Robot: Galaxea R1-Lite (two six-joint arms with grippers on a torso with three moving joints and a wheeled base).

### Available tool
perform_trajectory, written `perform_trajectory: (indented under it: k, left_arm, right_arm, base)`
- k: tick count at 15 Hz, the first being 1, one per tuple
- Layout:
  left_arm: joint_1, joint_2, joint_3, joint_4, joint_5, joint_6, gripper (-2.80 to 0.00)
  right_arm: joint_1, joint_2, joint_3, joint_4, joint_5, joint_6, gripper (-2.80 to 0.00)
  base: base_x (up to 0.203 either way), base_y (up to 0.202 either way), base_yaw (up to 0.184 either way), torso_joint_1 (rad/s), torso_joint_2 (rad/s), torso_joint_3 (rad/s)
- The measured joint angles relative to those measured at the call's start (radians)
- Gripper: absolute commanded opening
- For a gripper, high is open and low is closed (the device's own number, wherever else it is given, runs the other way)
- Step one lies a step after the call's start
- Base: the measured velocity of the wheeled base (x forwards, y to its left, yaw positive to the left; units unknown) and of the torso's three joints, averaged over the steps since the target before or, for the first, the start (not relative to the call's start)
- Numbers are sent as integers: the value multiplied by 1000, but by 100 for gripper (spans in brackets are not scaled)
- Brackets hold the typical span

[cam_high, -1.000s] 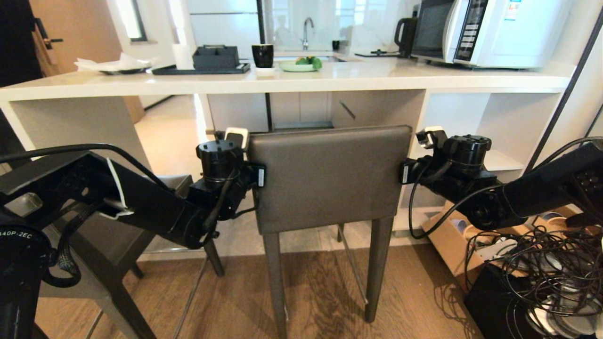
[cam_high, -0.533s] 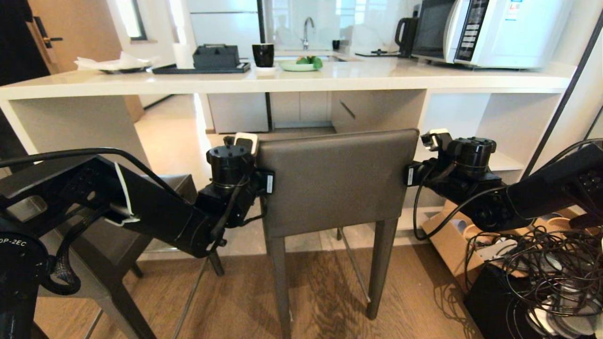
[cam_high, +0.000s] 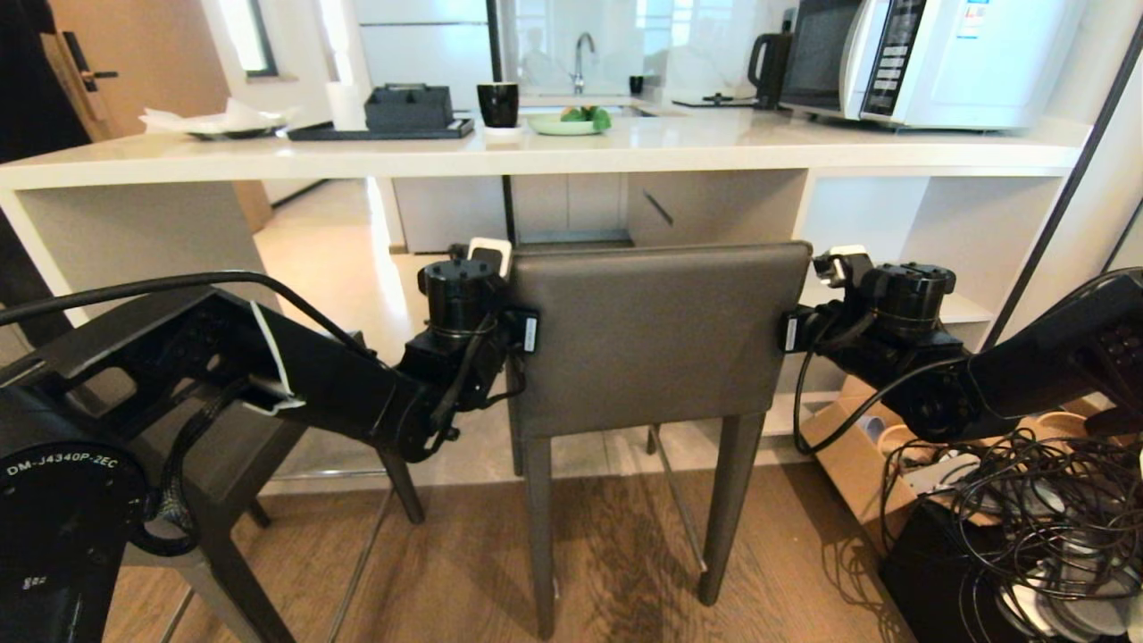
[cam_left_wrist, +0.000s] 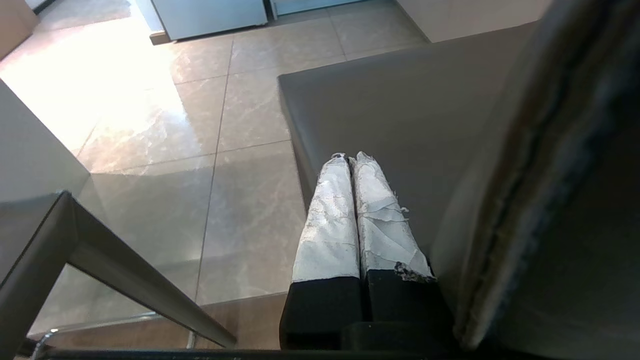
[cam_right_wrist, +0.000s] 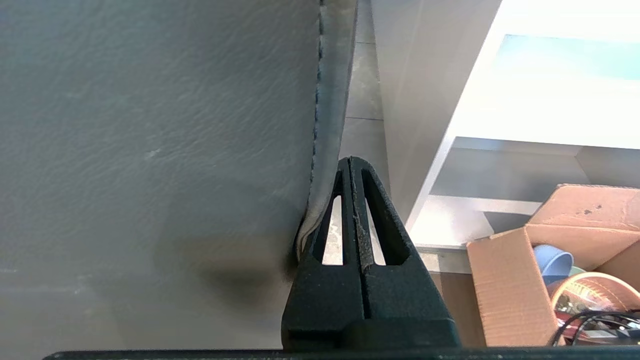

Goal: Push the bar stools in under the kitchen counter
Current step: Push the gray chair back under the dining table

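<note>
Head view: from above, looking forward and down past a stool's backrest (cam_high: 656,335) toward the worktop (cam_high: 536,152). Left wrist view: close beside that backrest (cam_left_wrist: 550,200), facing down over seat and floor. Right wrist view: close against the backrest (cam_right_wrist: 150,150), facing its other edge.
</note>
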Motion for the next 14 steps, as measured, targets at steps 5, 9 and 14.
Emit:
perform_trajectory:
  k: [5,9,14]
  left_arm:
    - [49,19,-22,2,-15,0,-280]
    - [114,24,12,-43,-23,-5,-280]
    - [129,31,46,-84,-10,-6,-280]
  right_arm:
    - [1,-8,43,-57,18,-7,-280]
    - [22,-33,95,-85,17,-8,-280]
    - [19,-53,104,-77,11,-8,-280]
  base:
    - [0,0,0,0,0,0]
    - [0,0,0,0,0,0]
    - [0,0,0,0,0,0]
